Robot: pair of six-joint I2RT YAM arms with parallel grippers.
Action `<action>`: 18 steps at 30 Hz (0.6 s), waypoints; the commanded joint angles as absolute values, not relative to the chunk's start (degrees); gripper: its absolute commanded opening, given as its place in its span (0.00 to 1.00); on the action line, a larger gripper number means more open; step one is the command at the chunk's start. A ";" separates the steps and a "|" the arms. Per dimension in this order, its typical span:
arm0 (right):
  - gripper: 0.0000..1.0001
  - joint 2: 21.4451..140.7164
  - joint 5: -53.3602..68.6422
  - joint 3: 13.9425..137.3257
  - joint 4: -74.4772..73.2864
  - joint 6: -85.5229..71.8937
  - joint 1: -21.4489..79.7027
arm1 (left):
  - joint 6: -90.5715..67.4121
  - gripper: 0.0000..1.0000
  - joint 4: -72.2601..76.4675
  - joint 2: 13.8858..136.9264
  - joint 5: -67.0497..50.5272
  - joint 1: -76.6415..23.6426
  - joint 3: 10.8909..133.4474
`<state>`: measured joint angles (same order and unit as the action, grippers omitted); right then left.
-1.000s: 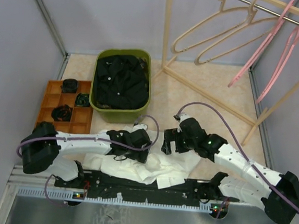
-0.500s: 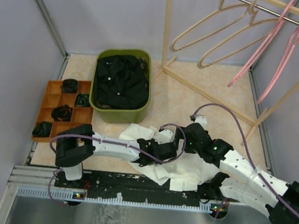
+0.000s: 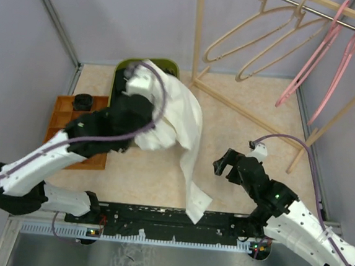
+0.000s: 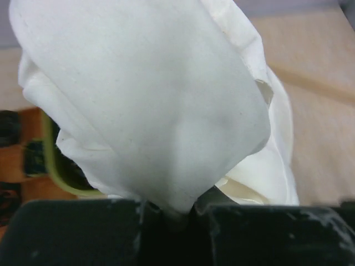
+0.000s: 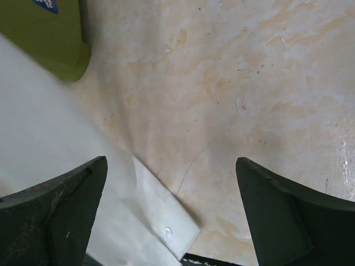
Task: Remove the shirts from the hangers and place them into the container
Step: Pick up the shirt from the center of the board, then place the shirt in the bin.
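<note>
Above the beige counter [image 3: 246,133], with the left tool [image 4: 175,211] pinched shut on the pale shirt [image 3: 179,117] over the green container [image 3: 170,62] and the right tool [image 5: 171,164] wide open, empty: lift higher and carry further back, to bring the trailing cuff [image 3: 197,203] inside as well.

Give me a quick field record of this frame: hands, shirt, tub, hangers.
left hand: shut on white long-sleeved cloth shirt, raised
right hand: open, empty, above beige tabletop
olive-green plastic tub: mostly hidden behind shirt in top view
sleeve: buttoned cuff hangs by near table edge
thin beige hangers: two, bare
thin pink hangers: two, bare
</note>
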<state>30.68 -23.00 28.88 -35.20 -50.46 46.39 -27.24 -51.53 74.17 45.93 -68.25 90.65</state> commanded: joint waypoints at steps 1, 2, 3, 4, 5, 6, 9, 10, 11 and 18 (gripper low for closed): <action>0.99 29.98 -25.46 28.95 -33.64 -52.59 47.15 | -1.81 0.00 -45.40 70.86 54.36 -55.16 97.26; 0.99 30.30 -25.08 28.95 -33.33 -52.63 47.16 | 1.96 0.00 -42.01 71.40 53.76 -51.61 99.50; 0.99 30.85 -24.72 28.99 -32.93 -52.60 47.12 | 4.88 0.00 -40.22 72.61 52.50 -48.06 102.09; 0.99 31.38 -24.21 29.11 -32.49 -52.53 47.10 | 7.37 0.00 -38.65 74.13 51.63 -45.04 104.60; 0.99 32.08 -23.41 29.27 -32.03 -52.47 47.10 | 9.50 0.00 -36.68 75.54 50.16 -41.91 106.23; 0.99 33.28 -22.90 29.42 -31.59 -52.46 47.09 | 10.16 0.00 -35.95 77.18 47.11 -38.96 108.06; 0.99 36.11 -21.10 30.39 -30.28 -51.93 47.13 | 6.30 0.00 -39.86 83.26 37.64 -33.95 112.15; 0.99 37.14 -20.52 30.69 -30.05 -51.68 47.12 | 4.97 0.00 -39.38 84.08 34.56 -33.06 110.69; 0.99 38.13 -20.00 30.96 -29.87 -51.48 47.13 | 4.05 0.00 -38.04 84.34 31.08 -32.33 107.81; 0.99 42.95 -16.61 31.18 -27.85 -50.12 47.09 | -1.78 0.00 -31.53 84.17 13.25 -30.41 97.26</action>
<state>41.69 -18.09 28.91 -31.94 -50.98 46.39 1.04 -36.86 85.69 27.51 -31.00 97.12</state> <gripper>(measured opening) 0.990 0.072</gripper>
